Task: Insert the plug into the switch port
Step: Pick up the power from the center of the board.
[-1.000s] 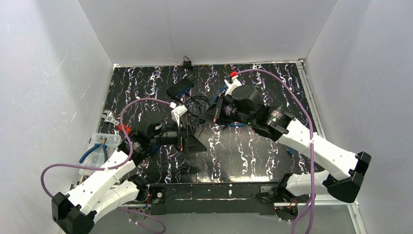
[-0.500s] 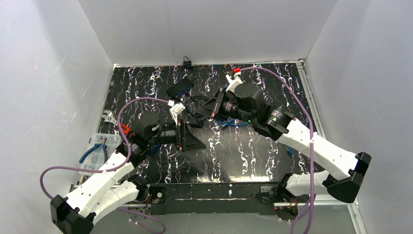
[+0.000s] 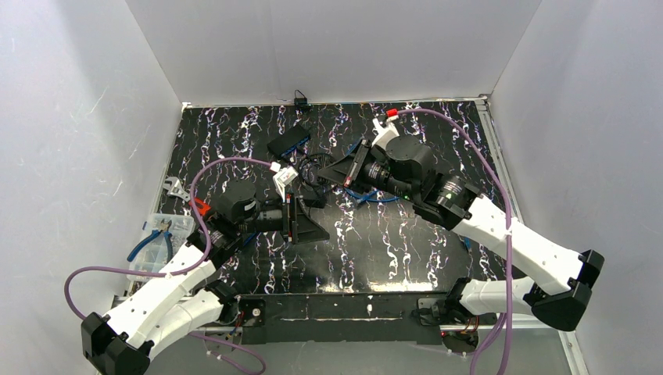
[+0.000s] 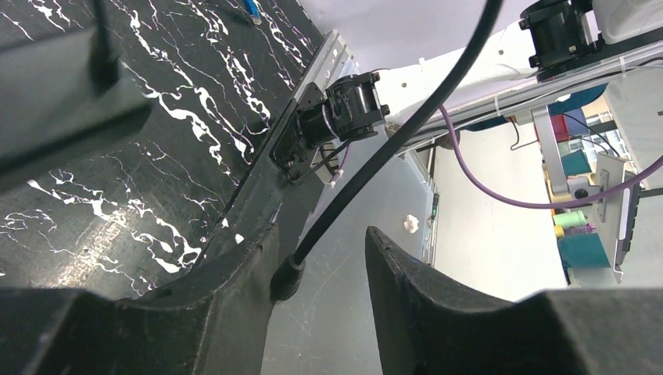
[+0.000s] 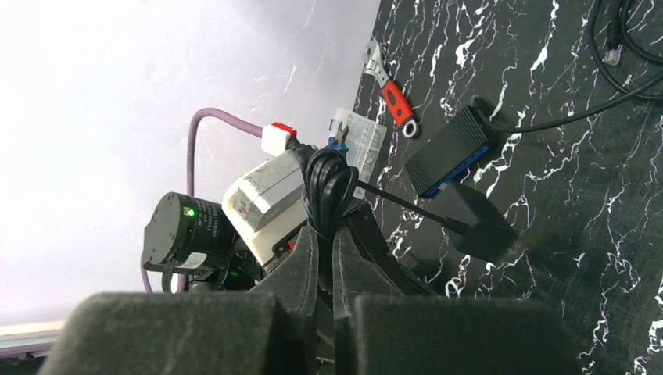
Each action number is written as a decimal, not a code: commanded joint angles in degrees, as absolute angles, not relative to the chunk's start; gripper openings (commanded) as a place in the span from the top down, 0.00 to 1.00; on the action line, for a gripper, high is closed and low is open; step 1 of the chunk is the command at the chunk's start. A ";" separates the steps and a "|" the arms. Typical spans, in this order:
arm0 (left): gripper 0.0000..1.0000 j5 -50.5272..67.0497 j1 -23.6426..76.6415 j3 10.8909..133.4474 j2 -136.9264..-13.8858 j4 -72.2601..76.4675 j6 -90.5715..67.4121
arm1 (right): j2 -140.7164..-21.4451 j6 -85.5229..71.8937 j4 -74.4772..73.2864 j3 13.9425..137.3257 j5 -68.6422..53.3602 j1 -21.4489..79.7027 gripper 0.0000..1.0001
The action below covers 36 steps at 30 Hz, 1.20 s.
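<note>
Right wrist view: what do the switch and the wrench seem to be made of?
The switch has a matte black ribbed casing that could be metal or plastic; the look does not settle it. Its blue port face looks like plastic. The wrench has a shiny bare-metal head and a red handle, probably a plastic or rubber coating.

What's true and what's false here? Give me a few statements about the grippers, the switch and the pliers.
1. The right gripper is clamped on a black cable bundle. True.
2. The left gripper is shut tight. False: its fingers stand apart, with a black cable passing between them.
3. The network switch lies on the table, held by neither gripper. True.
4. The blue-handled pliers lie beside the switch. False: they sit in the clear plastic box at the table's left edge.
</note>
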State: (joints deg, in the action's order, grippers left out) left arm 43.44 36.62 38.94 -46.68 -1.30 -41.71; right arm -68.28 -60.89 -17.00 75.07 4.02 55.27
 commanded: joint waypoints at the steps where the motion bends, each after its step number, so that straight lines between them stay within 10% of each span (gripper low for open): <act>1: 0.59 44.52 36.98 38.67 -45.49 -0.35 -41.69 | -65.93 -61.78 -12.33 74.75 5.72 55.11 0.99; 21: 0.88 44.39 36.89 38.77 -44.87 -0.52 -41.23 | -63.99 -62.31 -11.53 72.69 8.22 55.13 0.99; 36: 0.85 43.74 36.88 38.74 -44.68 0.33 -41.64 | -62.64 -62.52 -10.81 71.62 9.18 55.12 0.99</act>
